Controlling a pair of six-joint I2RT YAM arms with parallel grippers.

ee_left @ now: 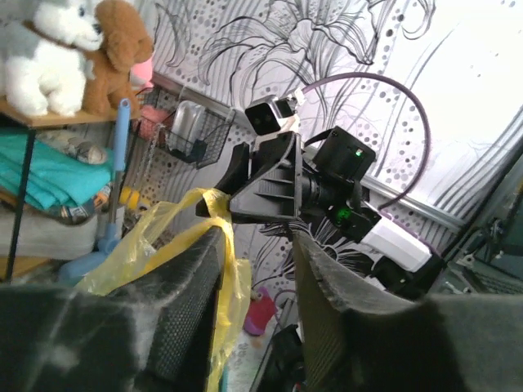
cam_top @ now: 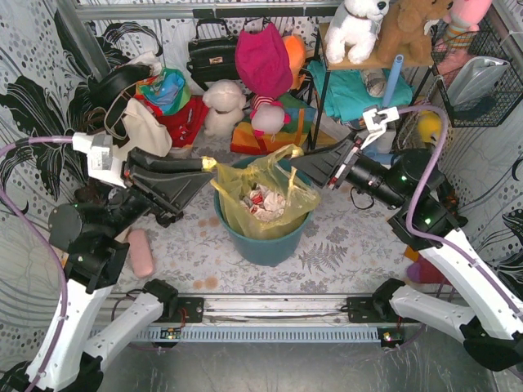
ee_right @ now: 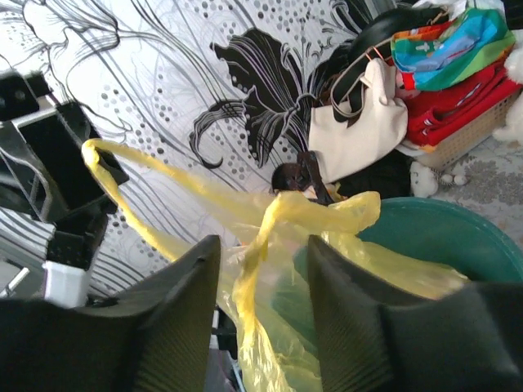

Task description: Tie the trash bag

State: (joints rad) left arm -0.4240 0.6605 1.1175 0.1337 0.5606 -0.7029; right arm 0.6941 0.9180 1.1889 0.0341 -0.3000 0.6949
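Straddling trash bag (cam_top: 234, 193) strands unpinched, left end effector (ee_left: 257, 245) and right end effector (ee_right: 261, 245), both part-open.

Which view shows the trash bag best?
Top external: the whole trash bag shows, sitting in the teal bin with crumpled paper inside and both handles pulled sideways. Each wrist view shows only stretched yellow strips of it, close up.

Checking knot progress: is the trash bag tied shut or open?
Open. The trash bag gapes in the teal bin, crumpled paper showing; its handles spread apart, no knot visible.
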